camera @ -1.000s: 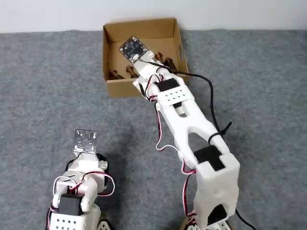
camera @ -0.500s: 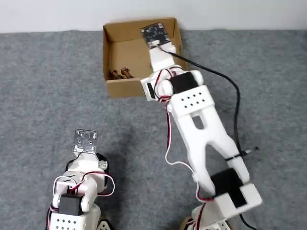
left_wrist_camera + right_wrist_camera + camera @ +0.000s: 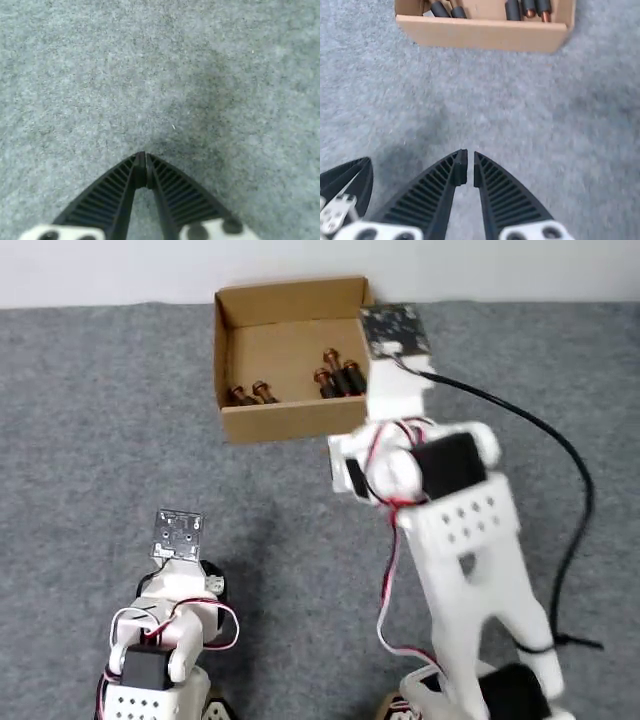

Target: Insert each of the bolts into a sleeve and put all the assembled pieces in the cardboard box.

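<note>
Left fingers (image 3: 125,195): tips pressed together over bare grey pile, nothing between them.
Right fingers (image 3: 435,195): tips all but together with a thin slit left, holding nothing; they hang above the surface on the near side of the box, apart from it.
Surface (image 3: 100,440): grey, carpet-like, running under both arms and the box up to a pale wall at the far edge.
Right arm (image 3: 470,540): white, standing tall on the right of the high view, a black cable looping off its side; its wrist camera board overlaps the box's right wall in that view.
Left arm (image 3: 165,640): white with red and white wires, folded low at the near left, well apart from the box.
Cardboard box (image 3: 290,422): open-topped, at the far middle of the surface, its near wall facing the arms.
Assembled pieces (image 3: 250,394): bolts in dark sleeves lying inside the box. Two lie by its near-left corner. More (image 3: 338,375) lie close to the right wall, their count hard to tell.
</note>
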Robot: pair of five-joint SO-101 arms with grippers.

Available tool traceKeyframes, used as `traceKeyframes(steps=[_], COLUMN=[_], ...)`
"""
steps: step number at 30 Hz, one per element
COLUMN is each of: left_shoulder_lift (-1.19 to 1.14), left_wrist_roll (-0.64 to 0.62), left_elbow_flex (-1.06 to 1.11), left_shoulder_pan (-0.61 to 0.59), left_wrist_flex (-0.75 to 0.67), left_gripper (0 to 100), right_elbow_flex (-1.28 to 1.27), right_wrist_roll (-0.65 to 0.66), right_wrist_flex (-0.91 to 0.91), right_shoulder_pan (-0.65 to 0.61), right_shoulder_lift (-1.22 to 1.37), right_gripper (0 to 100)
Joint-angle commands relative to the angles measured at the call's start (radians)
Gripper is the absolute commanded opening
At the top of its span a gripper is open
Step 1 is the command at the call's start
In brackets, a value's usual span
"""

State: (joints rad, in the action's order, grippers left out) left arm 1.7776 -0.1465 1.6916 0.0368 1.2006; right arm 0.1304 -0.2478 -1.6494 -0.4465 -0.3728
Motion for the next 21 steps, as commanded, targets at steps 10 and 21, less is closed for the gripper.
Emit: traceKeyframes(steps=[10,21], left_shoulder_lift=[0.006,0.006], left_wrist_roll=[0.003,0.003], left_elbow_flex=[-0.005,-0.005], left_shoulder_pan=[-0.005,-0.005], left_wrist_flex=[0.005,0.005], left_gripper=[1,1], right_elbow_flex=[-0.466,-1.157], right_wrist_roll=[-0.023,0.034], right_wrist_flex=[0.128,0.604], right_shoulder_pan=[0.232,0.265], right_shoulder_lift=[-0.444,-0.771], right_gripper=[0.8,0.8])
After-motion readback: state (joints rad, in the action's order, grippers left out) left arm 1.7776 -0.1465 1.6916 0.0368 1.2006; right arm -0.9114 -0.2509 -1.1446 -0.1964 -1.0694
